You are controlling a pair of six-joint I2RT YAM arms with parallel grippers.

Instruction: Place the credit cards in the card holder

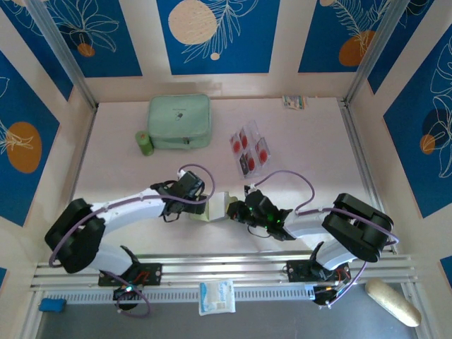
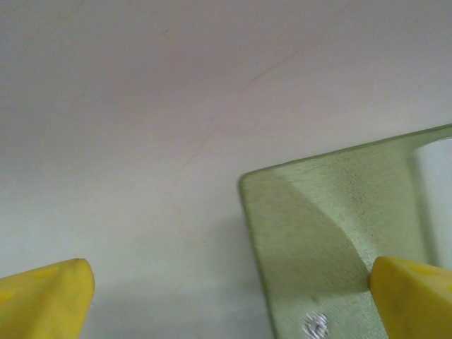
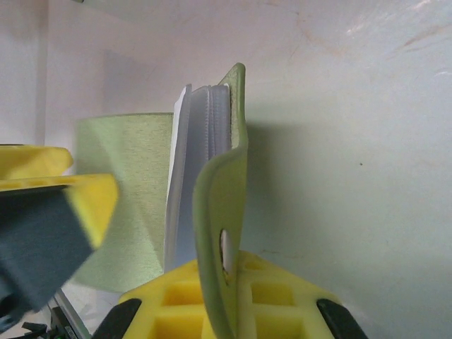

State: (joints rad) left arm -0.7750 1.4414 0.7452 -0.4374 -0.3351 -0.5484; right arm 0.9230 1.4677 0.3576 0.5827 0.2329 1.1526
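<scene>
Mint case (image 1: pixel 179 121), green roll (image 1: pixel 144 143) left of cards (image 1: pixel 250 150)

A robotics lab test booth: a left arm (image 1: pixel 123 212) and a right arm (image 1: pixel 332 224) bolted to a metal rail (image 1: pixel 226 267) fronting a pale table (image 1: pixel 318 141), boxed in by blue-patterned wall panels (image 1: pixel 240 56).

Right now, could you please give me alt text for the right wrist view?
The olive-green card holder stands open on edge, pale inner pockets showing, its near cover pinched in the right gripper at the bottom edge. A blurred yellow finger with a dark pad sits at the left.
</scene>
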